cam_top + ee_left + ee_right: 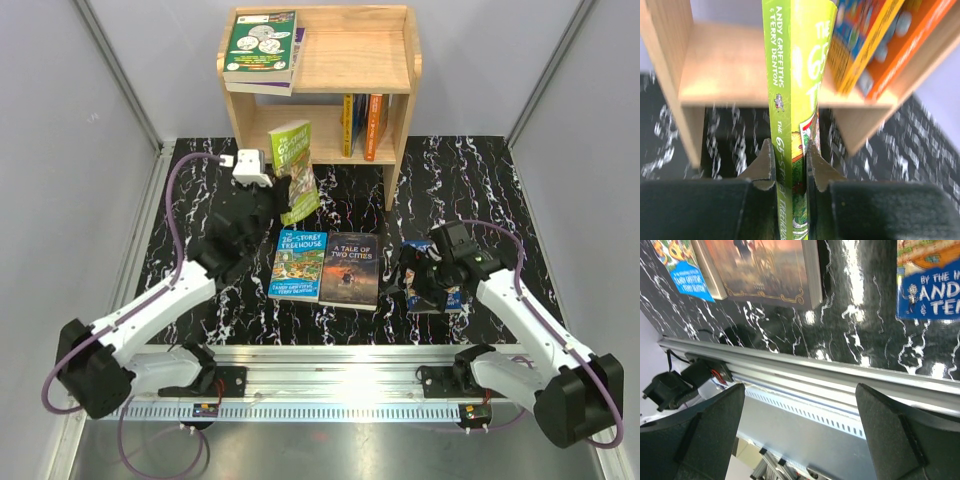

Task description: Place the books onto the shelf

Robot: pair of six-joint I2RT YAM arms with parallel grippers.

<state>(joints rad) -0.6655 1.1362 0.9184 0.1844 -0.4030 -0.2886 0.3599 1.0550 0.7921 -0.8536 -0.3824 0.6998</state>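
Observation:
My left gripper (287,196) (790,147) is shut on a bright green Treehouse book (296,168) (782,75), held upright by its spine just in front of the shelf's (385,60) lower tier. Two orange and blue books (362,125) (875,40) stand on that tier, and a small stack of books (262,45) lies on the top board. On the table lie a blue Treehouse book (299,264) and A Tale of Two Cities (351,270) (765,265). My right gripper (428,283) (800,405) is open and holds nothing, hovering over another blue book (445,297) (930,285).
The black marbled table (200,200) is walled by grey panels left and right. An aluminium rail (330,365) (840,375) carrying both arm bases runs along the near edge. The shelf's left side panel (670,60) stands close beside the held book.

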